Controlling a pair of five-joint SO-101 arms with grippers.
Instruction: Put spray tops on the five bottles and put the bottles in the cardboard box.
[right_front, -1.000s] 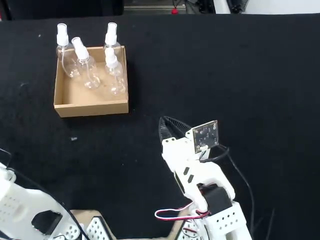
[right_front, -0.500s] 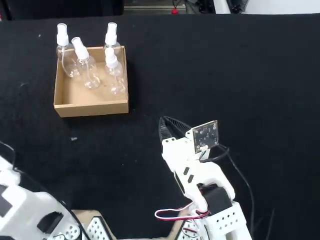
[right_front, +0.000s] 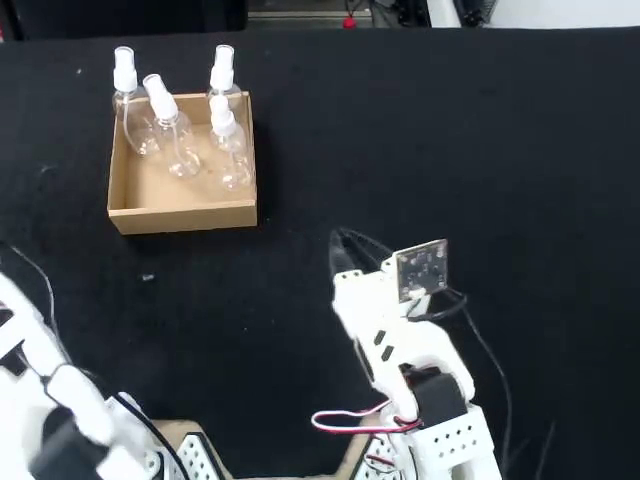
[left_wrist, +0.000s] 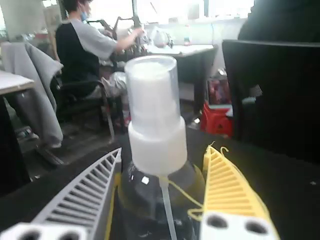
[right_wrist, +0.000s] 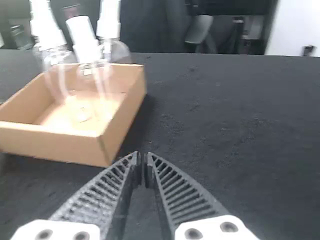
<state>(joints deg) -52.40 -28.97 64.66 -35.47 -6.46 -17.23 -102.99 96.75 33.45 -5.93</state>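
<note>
A clear bottle (left_wrist: 150, 185) with a white spray top (left_wrist: 152, 115) stands upright between the grey and yellow fingers of my left gripper (left_wrist: 164, 152), which is shut on it. The left arm (right_front: 45, 410) sits at the table's near left corner in the high view. Several capped bottles (right_front: 180, 140) stand and lean in the cardboard box (right_front: 180, 216) at the far left. My right gripper (right_front: 347, 247) hovers low near the table's middle, its black fingers shut on nothing. From the right wrist, the box (right_wrist: 60, 142) and its bottles (right_wrist: 80, 55) lie ahead of that gripper (right_wrist: 140, 159).
Black cloth (right_front: 450, 150) covers the whole table. The right arm's base and cables (right_front: 420, 420) occupy the near middle edge. Behind the table's far side the left wrist view shows chairs and desks.
The left arm has swung within the near left corner of the high view. The right arm has shifted slightly to the right, and its fingers are shut as before.
</note>
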